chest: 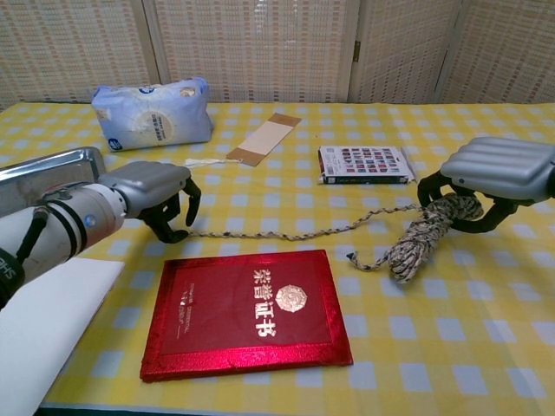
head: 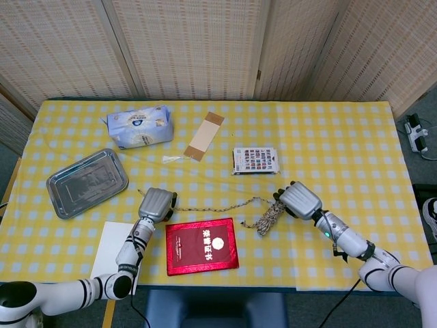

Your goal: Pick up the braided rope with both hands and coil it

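Fingers of both hands are at the braided rope [chest: 347, 227]: left [chest: 160, 198] reach for its end, right [chest: 499, 178] clasp its bundle

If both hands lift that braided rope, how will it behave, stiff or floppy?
Probably floppy: the braided rope lies in a wavy line on the tablecloth, so the span between the left hand and right hand would likely sag. The bundled loops lie limp at the right hand and may slip loose. It looks thin, so likely light.

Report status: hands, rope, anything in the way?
Right hand grips the coiled bundle of the braided rope. Left hand reaches for the loose end, strand stretched between. Red booklet sits just below the strand.
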Tool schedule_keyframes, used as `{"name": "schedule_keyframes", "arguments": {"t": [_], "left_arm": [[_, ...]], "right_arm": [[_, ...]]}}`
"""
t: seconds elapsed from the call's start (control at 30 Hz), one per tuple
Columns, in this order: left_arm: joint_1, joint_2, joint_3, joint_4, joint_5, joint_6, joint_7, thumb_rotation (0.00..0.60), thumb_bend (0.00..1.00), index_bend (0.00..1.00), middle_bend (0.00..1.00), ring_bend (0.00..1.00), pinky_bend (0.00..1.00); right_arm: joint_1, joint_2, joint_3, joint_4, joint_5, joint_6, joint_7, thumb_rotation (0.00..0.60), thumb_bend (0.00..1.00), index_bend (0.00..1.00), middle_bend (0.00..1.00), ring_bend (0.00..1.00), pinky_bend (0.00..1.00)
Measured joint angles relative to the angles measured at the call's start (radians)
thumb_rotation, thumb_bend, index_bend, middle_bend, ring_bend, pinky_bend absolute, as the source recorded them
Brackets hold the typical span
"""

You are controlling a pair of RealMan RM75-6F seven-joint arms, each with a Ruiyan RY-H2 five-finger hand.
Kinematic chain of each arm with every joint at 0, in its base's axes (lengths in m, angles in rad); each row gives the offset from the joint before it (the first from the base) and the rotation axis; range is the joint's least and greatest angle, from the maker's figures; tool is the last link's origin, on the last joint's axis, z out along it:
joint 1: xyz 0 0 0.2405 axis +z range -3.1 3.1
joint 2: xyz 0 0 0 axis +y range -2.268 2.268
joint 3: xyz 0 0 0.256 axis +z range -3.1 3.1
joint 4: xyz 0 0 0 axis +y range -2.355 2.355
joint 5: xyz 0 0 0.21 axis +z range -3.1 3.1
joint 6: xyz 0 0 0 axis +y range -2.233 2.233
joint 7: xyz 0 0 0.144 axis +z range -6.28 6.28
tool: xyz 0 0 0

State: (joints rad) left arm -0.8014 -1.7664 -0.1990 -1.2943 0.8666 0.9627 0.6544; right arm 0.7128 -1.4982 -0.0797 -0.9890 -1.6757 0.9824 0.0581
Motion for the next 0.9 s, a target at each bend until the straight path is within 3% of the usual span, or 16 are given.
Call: {"name": "schedule_keyframes", "arguments": {"t": [0.27, 0.63, 0.9], "left_arm": [[-0.021, -0.006, -0.006, 0.019, -0.089, -0.017, 0.050, 0.600, 0.41, 0.56, 0.96, 0.88, 0.90], [-0.038, -0.009, 0.005, 0.014, -0.129, -0.014, 0.081, 0.600, 0.44, 0.56, 0.96, 0.88, 0.90], [-0.046, -0.008, 0.013, 0.012, -0.149, -0.013, 0.088, 0.600, 0.52, 0.58, 0.96, 0.88, 0.90]], "right_arm": [[-0.001, -0.003, -0.002, 0.009, 0.002, -0.001, 0.005, 0.600, 0.55, 0.75, 0.57, 0.62, 0.50], [0.000, -0.008, -0.004, 0.015, 0.002, -0.002, 0.011, 0.600, 0.55, 0.75, 0.57, 0.62, 0.50], [-0.001, -0.010, -0.004, 0.017, 0.005, -0.003, 0.010, 0.600, 0.55, 0.75, 0.57, 0.62, 0.50]]}}
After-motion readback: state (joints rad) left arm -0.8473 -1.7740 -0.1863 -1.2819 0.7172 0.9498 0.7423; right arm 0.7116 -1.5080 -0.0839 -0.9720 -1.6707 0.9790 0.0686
